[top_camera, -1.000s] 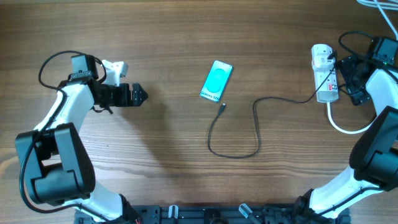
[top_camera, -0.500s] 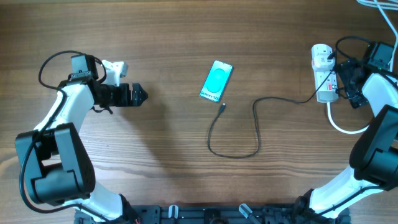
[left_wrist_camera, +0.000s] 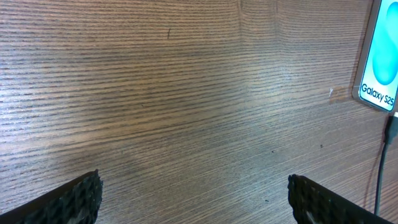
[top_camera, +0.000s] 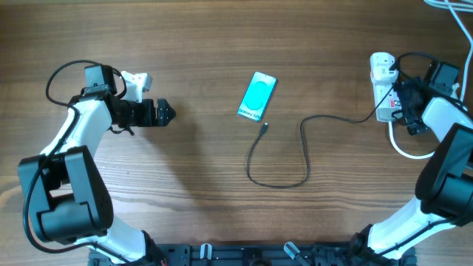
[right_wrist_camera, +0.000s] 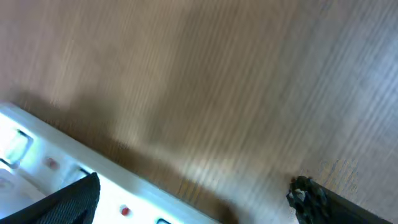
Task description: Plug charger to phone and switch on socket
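The phone (top_camera: 257, 96) lies flat mid-table, teal screen up; its edge also shows at the right of the left wrist view (left_wrist_camera: 380, 56). The charger (top_camera: 277, 183), a thin black cable, has its connector tip (top_camera: 265, 127) just below the phone, apart from it, then loops right to the white socket (top_camera: 383, 87). My left gripper (top_camera: 164, 114) is open over bare wood well left of the phone, nothing between its fingers (left_wrist_camera: 74, 200). My right gripper (top_camera: 400, 102) is open at the socket's right side. The right wrist view is blurred; the socket (right_wrist_camera: 74, 168) and its red marks sit lower left.
The socket's thick white cord (top_camera: 403, 151) curves down and right under my right arm. More white cable (top_camera: 451, 11) shows at the top right corner. Wood table (top_camera: 222, 44) stretches bare between the phone and my left gripper.
My right gripper has shifted left and slightly down, closer over the socket. The left arm, phone and charger have not moved.
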